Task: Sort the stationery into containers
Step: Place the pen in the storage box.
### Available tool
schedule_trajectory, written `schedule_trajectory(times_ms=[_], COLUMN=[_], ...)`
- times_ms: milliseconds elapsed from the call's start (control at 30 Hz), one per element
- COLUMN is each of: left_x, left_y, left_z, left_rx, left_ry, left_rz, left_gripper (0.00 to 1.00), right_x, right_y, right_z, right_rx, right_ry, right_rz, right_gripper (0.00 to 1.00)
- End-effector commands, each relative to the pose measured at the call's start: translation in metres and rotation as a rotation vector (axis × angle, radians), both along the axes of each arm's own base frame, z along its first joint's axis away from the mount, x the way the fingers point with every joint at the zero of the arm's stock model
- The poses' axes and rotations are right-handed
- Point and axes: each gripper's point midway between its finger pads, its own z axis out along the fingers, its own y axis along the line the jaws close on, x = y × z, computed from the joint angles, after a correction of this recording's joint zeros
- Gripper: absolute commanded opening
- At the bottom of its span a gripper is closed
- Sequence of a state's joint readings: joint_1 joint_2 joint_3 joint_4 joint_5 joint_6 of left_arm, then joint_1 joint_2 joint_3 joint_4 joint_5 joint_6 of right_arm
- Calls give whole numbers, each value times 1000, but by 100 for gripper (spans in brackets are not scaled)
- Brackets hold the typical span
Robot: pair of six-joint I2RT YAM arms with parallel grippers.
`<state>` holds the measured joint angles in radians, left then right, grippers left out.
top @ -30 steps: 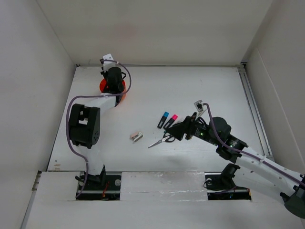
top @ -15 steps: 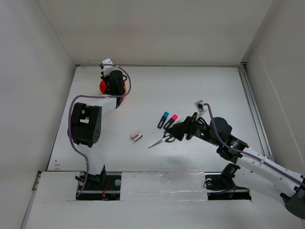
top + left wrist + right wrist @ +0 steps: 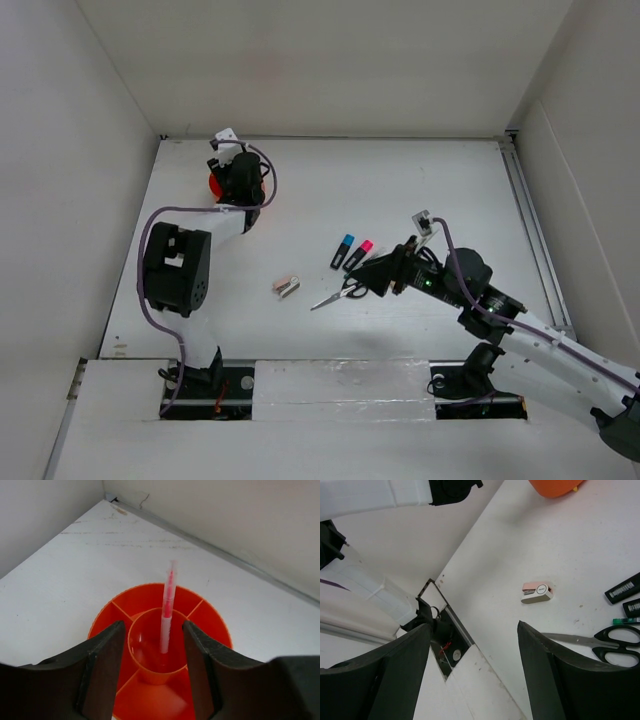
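The round orange tub (image 3: pixel 210 625) sits under my left gripper (image 3: pixel 152 626), which is open. A thin red pen (image 3: pixel 166 615) stands in the tub's centre cup and leans on its far rim, free of both fingers. From above, only a sliver of the tub (image 3: pixel 214 184) shows beside the left gripper (image 3: pixel 233 172). My right gripper (image 3: pixel 366 274) hangs open and holds nothing, high above the black-handled scissors (image 3: pixel 338 296). The blue-capped highlighter (image 3: pixel 343 250) and the pink-capped highlighter (image 3: pixel 359 254) lie side by side behind them. The small stapler (image 3: pixel 288 287) lies to the left, also seen as the stapler (image 3: pixel 537 592).
The tub stands in the far left corner, close to the side wall and the back wall (image 3: pixel 225 525). In the right wrist view the scissors (image 3: pixel 605 642) and two highlighters (image 3: pixel 623 587) lie at the right edge. A raised white strip (image 3: pixel 340 385) runs along the near edge.
My left gripper has opened and let go of the red pen, which now stands in the centre cup. The left wrist shifted slightly. The right arm has barely moved.
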<state>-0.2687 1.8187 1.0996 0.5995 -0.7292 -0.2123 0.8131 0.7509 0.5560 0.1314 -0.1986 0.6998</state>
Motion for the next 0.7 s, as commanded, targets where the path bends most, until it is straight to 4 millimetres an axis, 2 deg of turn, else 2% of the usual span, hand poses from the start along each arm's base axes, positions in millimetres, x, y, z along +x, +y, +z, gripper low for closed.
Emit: schedule_trajectory(times_ms=[0,67,133,167,200,267,300,367,400,467,500,533,600,633,667], left_x=[-12,-18,-25,-30,-34,-41,-48,-55,-62,-74,-79,-90,-104,-115,-124], left_y=[1,3,1,2,2,2,1,-6,-7,-15,-20,-21,-29,-30,-31], left_z=[64,88,102,122,125,140,154,168,192,190,194,206,205,213,204], left_rx=[-79,-112,-120,-139,-158,-187,-201,-244,-278,-314,-337,-357,-389,-416,-427], left_ry=[-150,-189,-209,-249,-243,-253,-257,-255,-290,-235,-234,-253,-208,-219,-169], left_rz=[19,32,23,23,27,22,7,-39,-53,-105,-137,-163,-213,-233,-237], left_gripper=[46,55,65,86,100,100,100,100,100,100,100,100,100,100,100], right_x=[0,3,9,10,14,23,30,42,47,62,67,71,75,80,80], right_y=[0,0,-1,-2,-2,-3,-4,-9,-9,-17,-20,-22,-25,-30,-30], right_z=[10,7,3,5,1,-5,-12,-23,-20,-37,-38,-36,-39,-39,-38], right_rx=[27,18,2,2,-14,-46,-71,-122,-131,-200,-210,-213,-219,-220,-222], right_ry=[-26,-20,-22,-22,-21,2,21,56,60,106,113,117,124,125,126], right_rz=[-8,-22,-49,-58,-71,-114,-136,-196,-214,-282,-304,-314,-329,-353,-353], right_gripper=[76,76,79,81,84,93,100,100,100,100,100,100,100,100,100])
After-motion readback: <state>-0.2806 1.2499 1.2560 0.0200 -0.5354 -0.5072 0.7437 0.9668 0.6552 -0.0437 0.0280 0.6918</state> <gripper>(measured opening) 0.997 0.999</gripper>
